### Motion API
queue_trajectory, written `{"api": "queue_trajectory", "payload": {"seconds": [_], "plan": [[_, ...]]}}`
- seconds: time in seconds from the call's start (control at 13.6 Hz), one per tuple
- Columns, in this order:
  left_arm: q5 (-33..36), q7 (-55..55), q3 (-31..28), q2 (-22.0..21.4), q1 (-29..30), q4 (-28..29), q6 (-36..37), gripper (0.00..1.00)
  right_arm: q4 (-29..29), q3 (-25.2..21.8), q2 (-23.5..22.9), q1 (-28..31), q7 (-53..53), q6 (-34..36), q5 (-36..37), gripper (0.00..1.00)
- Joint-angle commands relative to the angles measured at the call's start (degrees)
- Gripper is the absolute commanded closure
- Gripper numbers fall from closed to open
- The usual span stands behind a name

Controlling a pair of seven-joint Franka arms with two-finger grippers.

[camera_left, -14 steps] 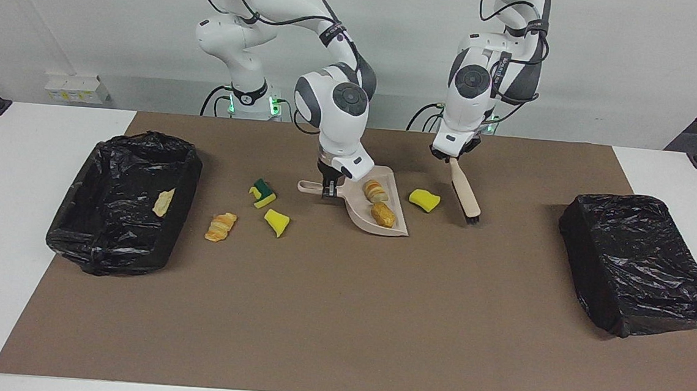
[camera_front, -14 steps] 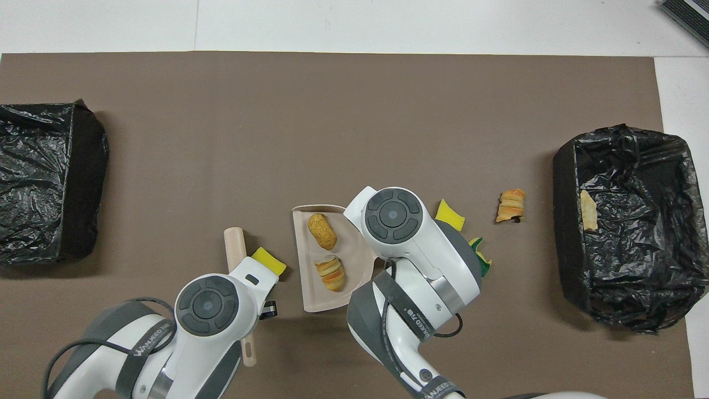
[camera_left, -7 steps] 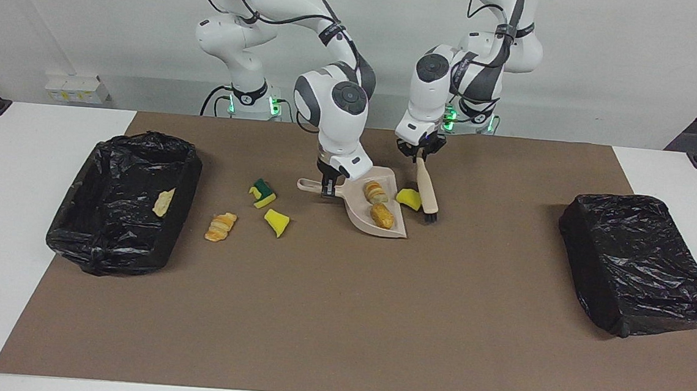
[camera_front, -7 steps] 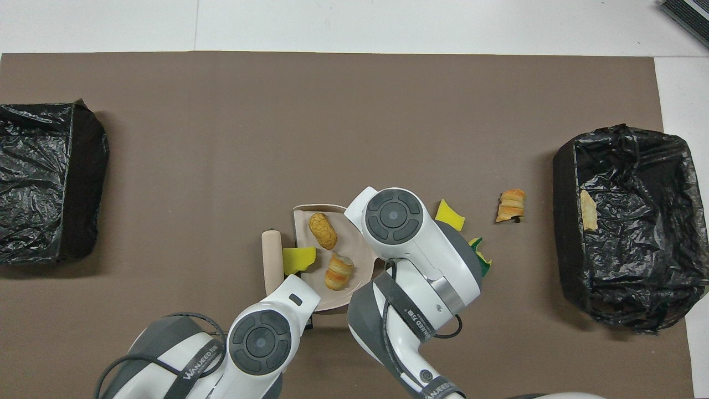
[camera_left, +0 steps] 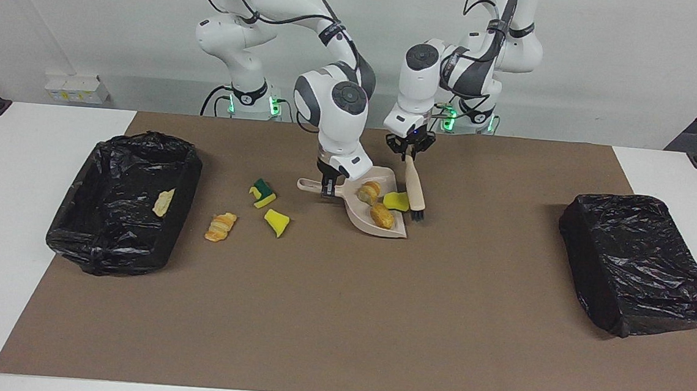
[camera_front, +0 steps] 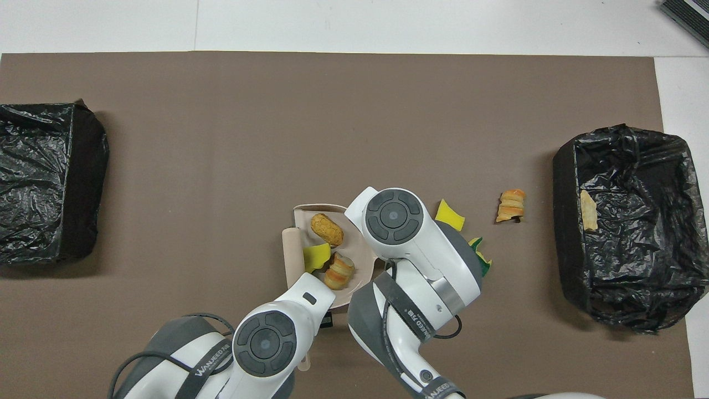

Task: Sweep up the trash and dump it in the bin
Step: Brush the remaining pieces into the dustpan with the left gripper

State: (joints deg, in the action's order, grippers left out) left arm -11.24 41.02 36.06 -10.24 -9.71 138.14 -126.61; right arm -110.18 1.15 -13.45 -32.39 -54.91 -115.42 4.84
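The left gripper (camera_left: 410,152), clenched on the brush (camera_left: 414,190), has swept the yellow sponge (camera_left: 395,200) into the dustpan (camera_left: 362,214) beside two bread pieces (camera_left: 382,215). The right gripper (camera_left: 327,187) still grips the dustpan's handle. Other scraps (camera_left: 277,222) haven't moved.

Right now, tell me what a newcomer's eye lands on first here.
Mid-table, the right gripper holds the beige dustpan, loaded with two bread pieces and a yellow sponge chunk, while the left gripper presses the brush against its open edge. A black-lined bin sits at each end of the table.
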Motion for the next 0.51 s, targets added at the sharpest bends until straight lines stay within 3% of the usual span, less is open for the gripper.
{"api": "queue_trajectory", "payload": {"seconds": [0.0, 0.22, 0.44], "plan": [[-1.59, -0.07, 0.33, 2.5, -1.89, -4.18, 0.74, 1.0, -1.53, 0.52, 1.41, 0.83, 2.0, -1.21, 0.08, 1.0], [-1.59, -0.15, 0.07, 0.85, -1.72, -7.18, 9.68, 1.0, -1.27, 0.52, 1.15, 1.19, 2.18, -1.21, -0.18, 1.0], [-1.41, -0.41, -3.43, -0.91, -1.71, -8.24, 12.08, 1.0, -1.27, 0.43, 1.06, 1.27, 2.09, -1.21, -2.47, 1.0]]}}
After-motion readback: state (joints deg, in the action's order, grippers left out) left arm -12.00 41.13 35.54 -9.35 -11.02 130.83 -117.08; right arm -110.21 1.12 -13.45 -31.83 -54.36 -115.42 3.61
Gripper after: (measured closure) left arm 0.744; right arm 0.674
